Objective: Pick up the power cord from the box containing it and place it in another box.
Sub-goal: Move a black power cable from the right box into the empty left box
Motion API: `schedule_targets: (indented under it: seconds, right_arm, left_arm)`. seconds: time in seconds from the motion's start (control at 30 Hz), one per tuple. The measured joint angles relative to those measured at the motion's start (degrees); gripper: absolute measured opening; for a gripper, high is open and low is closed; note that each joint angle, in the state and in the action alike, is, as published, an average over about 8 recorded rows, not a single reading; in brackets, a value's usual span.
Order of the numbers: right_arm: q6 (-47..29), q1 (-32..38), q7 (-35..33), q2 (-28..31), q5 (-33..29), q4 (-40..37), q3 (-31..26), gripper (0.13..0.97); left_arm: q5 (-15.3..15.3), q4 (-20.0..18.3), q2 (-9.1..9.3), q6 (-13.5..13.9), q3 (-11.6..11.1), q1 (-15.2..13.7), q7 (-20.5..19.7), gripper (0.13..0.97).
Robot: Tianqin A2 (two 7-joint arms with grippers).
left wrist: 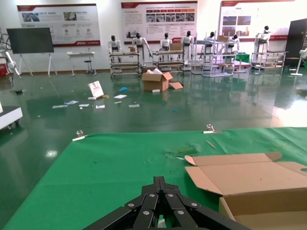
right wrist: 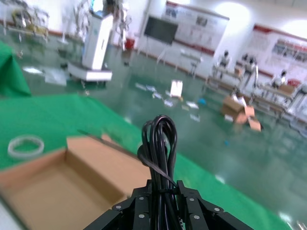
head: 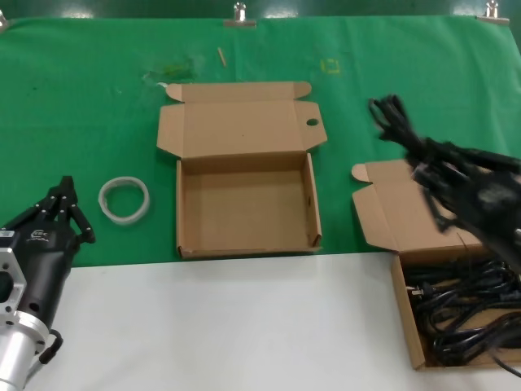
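My right gripper (head: pixel 430 165) is shut on the power cord (head: pixel 392 116), a thin black bundled cable, and holds it in the air above the plain-lidded box (head: pixel 404 319) at the right. In the right wrist view the looped cord (right wrist: pixel 160 141) sticks up between the gripper's (right wrist: pixel 165 189) jaws. More black cables (head: pixel 466 314) lie in that box. The wide box with a round lid hole (head: pixel 181 208) stands open and empty in the middle; it also shows in the right wrist view (right wrist: pixel 103 167) and the left wrist view (left wrist: pixel 254 179). My left gripper (head: pixel 67 194) is shut and empty, parked at the front left.
A white tape ring (head: pixel 124 199) lies on the green cloth (head: pixel 81 106) between my left gripper and the middle box. The front of the table is white (head: pixel 244 326). Clips (head: pixel 239 15) hold the cloth at the far edge.
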Motion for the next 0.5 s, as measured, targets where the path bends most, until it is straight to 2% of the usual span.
schedule_targets:
  seconds: [0.13, 0.3, 0.5]
  right_arm:
    - [-4.0, 10.3, 4.6, -10.3, -10.2, -5.7, -5.4, 0.230]
    - [-8.9, 22.5, 11.2, -23.3, -23.1, -17.0, -11.8, 0.230]
    - [-13.9, 30.7, 13.1, -36.6, -35.8, -30.3, -13.2, 0.230]
  left_arm:
    - [0.0, 0.0, 0.00, 0.0, 0.0, 0.0, 0.0, 0.140]
    - [0.0, 0.0, 0.00, 0.0, 0.0, 0.0, 0.0, 0.140]
    - [0.0, 0.0, 0.00, 0.0, 0.0, 0.0, 0.0, 0.140]
